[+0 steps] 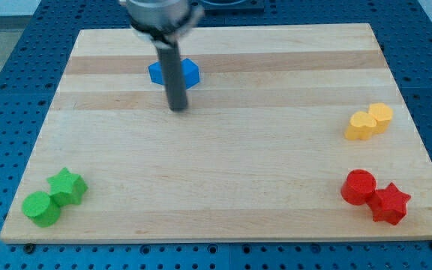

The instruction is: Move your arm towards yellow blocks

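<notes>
Two yellow blocks sit touching at the view's right: a yellow heart-like block (361,126) and a yellow hexagon-like block (381,115) just up and right of it. My rod comes down from the view's top, and my tip (178,109) rests on the board left of centre, far to the left of the yellow blocks. Two blue blocks lie just behind the rod, partly hidden by it, a little above my tip.
A red cylinder (359,186) and a red star (390,202) sit at the bottom right. A green cylinder (41,208) and a green star (67,186) sit at the bottom left. The wooden board (223,172) lies on a blue perforated table.
</notes>
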